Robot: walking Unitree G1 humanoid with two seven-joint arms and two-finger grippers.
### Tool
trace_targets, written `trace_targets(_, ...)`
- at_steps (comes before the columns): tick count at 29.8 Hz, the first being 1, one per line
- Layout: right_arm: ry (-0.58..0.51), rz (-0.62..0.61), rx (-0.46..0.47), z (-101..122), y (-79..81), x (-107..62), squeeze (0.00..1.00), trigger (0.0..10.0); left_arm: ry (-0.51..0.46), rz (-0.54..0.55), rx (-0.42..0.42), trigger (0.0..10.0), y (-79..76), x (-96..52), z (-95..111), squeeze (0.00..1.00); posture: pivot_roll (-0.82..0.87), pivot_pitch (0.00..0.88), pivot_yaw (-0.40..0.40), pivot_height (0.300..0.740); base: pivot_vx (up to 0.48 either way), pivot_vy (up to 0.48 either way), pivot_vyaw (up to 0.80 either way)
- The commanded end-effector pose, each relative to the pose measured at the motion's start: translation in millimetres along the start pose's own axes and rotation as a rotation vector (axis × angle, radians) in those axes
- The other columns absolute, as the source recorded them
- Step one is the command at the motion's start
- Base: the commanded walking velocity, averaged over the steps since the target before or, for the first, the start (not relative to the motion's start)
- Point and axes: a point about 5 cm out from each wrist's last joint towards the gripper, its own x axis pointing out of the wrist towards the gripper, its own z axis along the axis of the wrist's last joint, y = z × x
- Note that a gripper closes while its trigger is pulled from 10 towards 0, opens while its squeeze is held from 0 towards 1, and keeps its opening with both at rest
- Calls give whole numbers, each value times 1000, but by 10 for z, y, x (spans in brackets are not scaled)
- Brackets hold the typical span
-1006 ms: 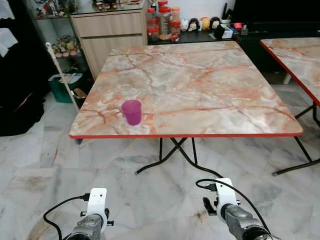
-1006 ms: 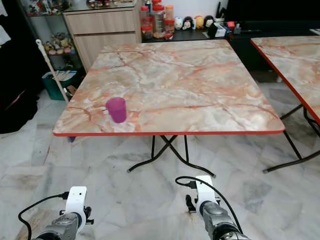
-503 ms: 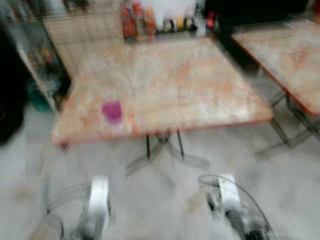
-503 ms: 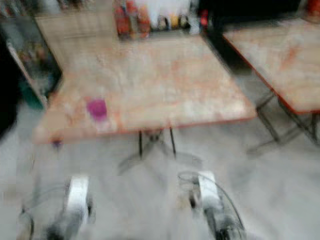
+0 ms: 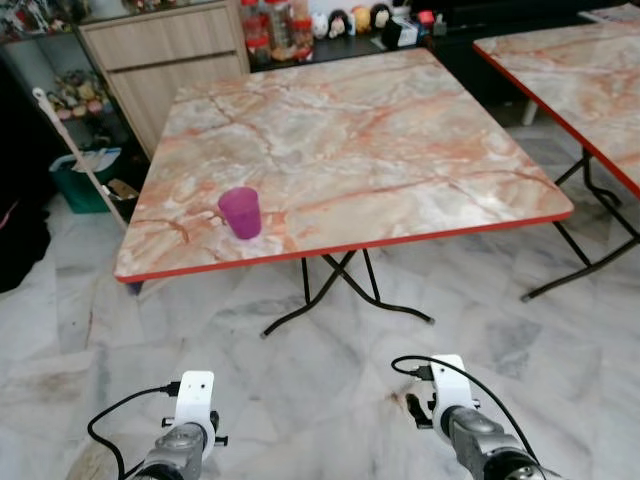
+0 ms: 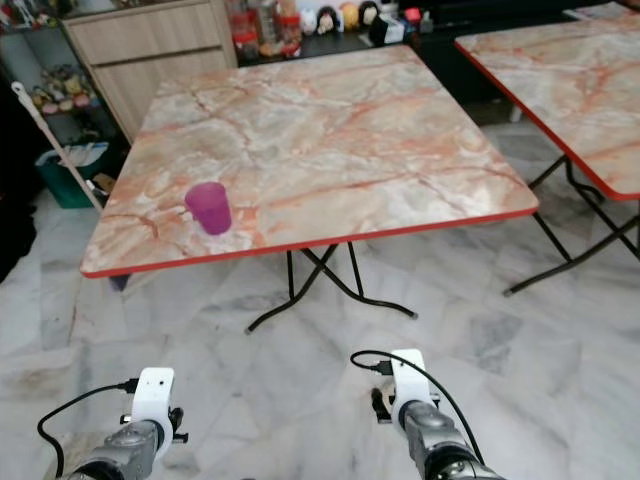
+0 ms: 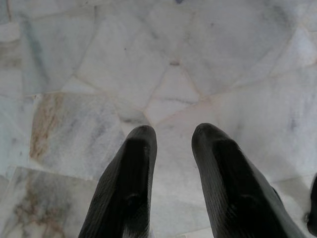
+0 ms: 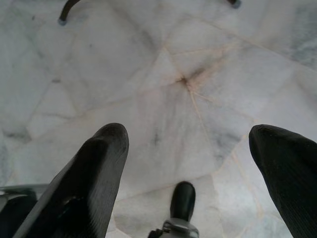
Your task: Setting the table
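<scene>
One purple cup point(image 5: 240, 212) on table point(image 5: 400, 150), well beyond both lowered tools.

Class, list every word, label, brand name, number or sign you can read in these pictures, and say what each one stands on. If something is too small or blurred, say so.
No text can be read.
Jars with red lids behind the table: any labels too small to read.
Small boxes on the dark counter: print too small and blurred.
Purple cup: plain, no lettering.
Wooden cabinet: no markings.
</scene>
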Motion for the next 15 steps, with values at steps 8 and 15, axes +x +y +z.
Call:
trace_targets(8, -9, 17, -2, 4, 44, 4, 0, 10000, 10, 20, 15, 10000, 46, -6, -39, 0, -58, 53, 86, 740, 0, 368, 0)
trace_targets(15, -9, 20, -9, 6, 40, 3, 0, 10000, 8, 21, 19, 10000, 43, -5, -36, 0, -57, 55, 84, 740, 0, 346, 0)
